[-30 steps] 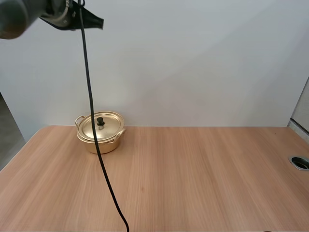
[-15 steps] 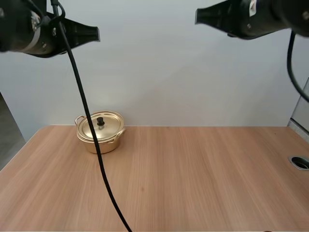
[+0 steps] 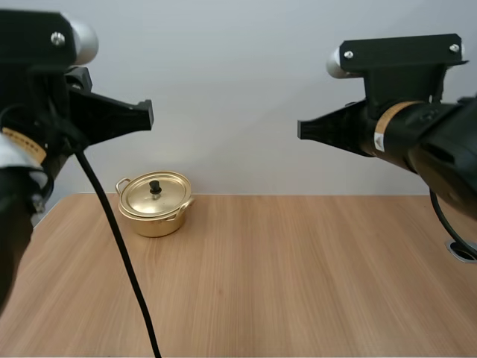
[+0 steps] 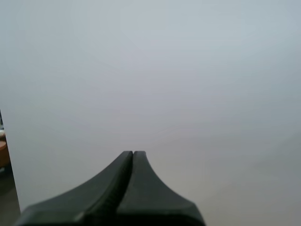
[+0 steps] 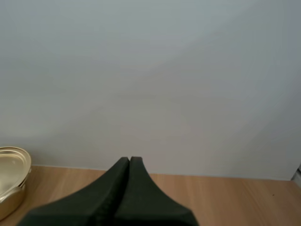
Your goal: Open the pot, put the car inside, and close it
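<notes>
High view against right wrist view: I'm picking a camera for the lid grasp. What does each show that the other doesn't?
The high view gives the whole gold pot, its lid on with the black knob, and the left tool and right tool high above the table, far from the pot. The right wrist view gives the right tool's fingers close up, lying together, shut on nothing. Both share part of the pot, the wooden table and the plain wall behind.
</notes>
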